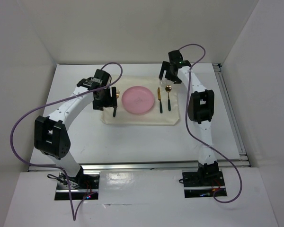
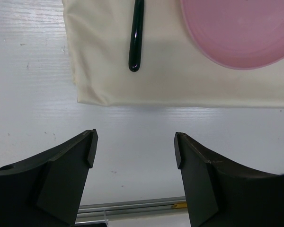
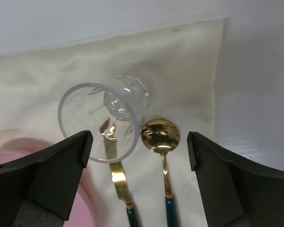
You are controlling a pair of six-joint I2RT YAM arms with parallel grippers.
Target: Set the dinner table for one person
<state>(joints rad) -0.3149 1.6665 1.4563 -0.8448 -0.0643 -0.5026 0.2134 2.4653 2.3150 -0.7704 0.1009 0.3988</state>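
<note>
1. Two grippers, both spread; left gripper (image 2: 134, 146) over bare table (image 2: 28, 94), just off cloth's (image 2: 156, 80) near edge.
2. Right gripper (image 3: 139, 144) straddles glass (image 3: 102, 120) on cloth; knife (image 3: 116, 175), spoon (image 3: 160, 135) just beside glass.
3. Table spans workspace under cloth.

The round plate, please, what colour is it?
The round plate is pink, clearest in the top external view.

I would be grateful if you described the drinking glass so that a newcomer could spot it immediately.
On the white table lies a cream cloth with a pink plate at its centre. Right of the plate lie a knife and a spoon; the glass sits at their gold tips, the only transparent thing there.
</note>
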